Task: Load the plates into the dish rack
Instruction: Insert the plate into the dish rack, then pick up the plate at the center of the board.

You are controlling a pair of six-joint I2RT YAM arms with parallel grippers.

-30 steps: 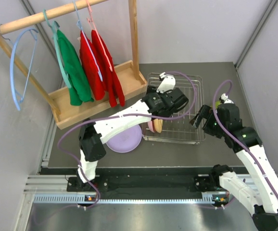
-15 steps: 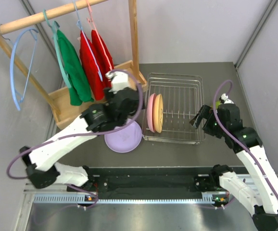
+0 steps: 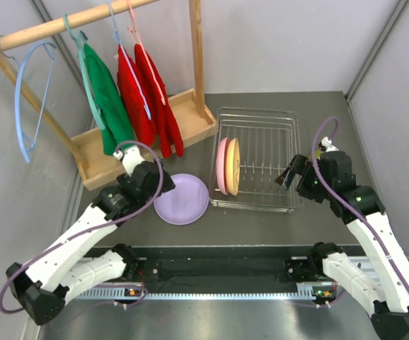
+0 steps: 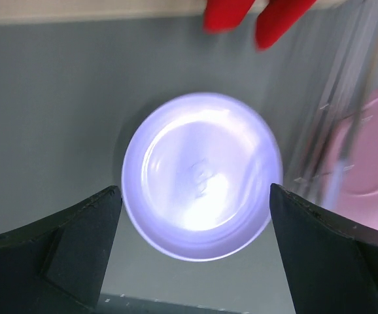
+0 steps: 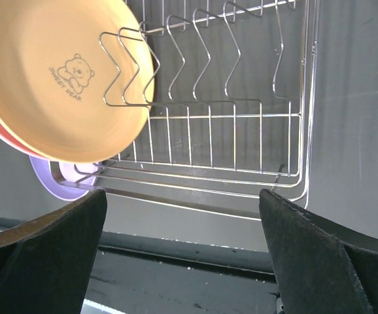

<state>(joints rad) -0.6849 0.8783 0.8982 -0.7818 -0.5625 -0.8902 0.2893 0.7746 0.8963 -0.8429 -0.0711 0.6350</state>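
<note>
- Dish rack (image 3: 255, 110) is sitting toward the far right corner of the worktop (image 3: 261, 223), long side running from the far edge to the near edge.
- Pink plate (image 3: 221, 176) and orange-tan plate (image 3: 233, 176) are standing on edge at the rack's left end, side by side among the upright wires, with the pink one outermost.
- In the right wrist view the orange-tan plate (image 5: 58, 72) is showing a small bear print and leaning against a divider wire of the rack (image 5: 241, 117).
- Lavender plate (image 3: 182, 200) is lying flat on the worktop just beside the rack's left side, toward the near edge. Whether they are touching cannot be told.
- Left gripper (image 3: 150, 182) is hovering over the lavender plate's (image 4: 202, 173) left rim, jaws spread wide and carrying nothing (image 4: 192, 191).
- Right gripper (image 3: 289, 173) is hanging at the rack's right side, jaws likewise wide apart and empty (image 5: 182, 196).
- Wooden clothes stand (image 3: 148, 138) is occupying the far left corner, with green and red garments hanging from it.
</note>
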